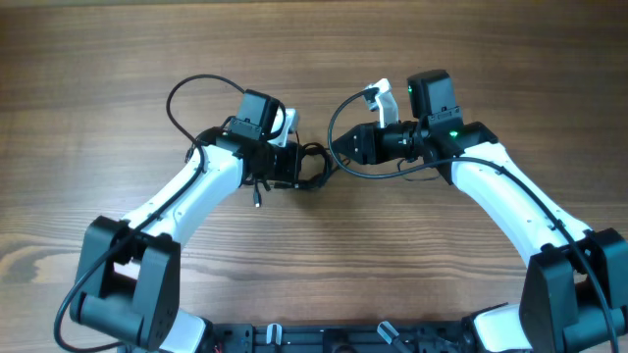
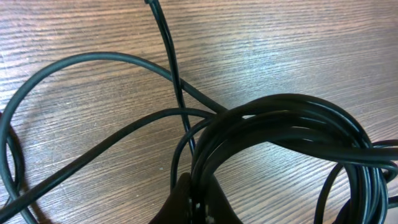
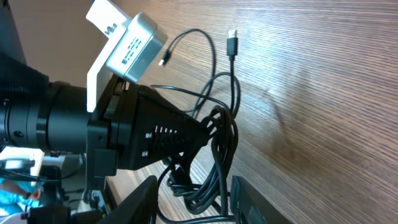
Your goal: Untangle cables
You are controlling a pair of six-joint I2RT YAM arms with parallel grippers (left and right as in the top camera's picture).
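Observation:
A tangle of thin black cables (image 1: pixel 316 167) lies at the table's middle between my two grippers. My left gripper (image 1: pixel 297 169) is shut on the coiled bundle; in the left wrist view its fingers (image 2: pixel 199 202) pinch several strands, and the coil (image 2: pixel 292 124) loops off to the right. My right gripper (image 1: pixel 340 147) faces it from the right. In the right wrist view it (image 3: pixel 196 202) is open, with the hanging cable loops (image 3: pixel 217 155) between its fingers. A USB plug (image 3: pixel 233 43) and a smaller plug (image 3: pixel 165 60) stick out from the bundle above the wood.
The wooden table (image 1: pixel 471 59) is bare around the tangle. A loose cable end (image 1: pixel 257 201) lies just in front of the left arm. Each arm's own cable arcs above its wrist, left (image 1: pixel 186 93) and right (image 1: pixel 339 113).

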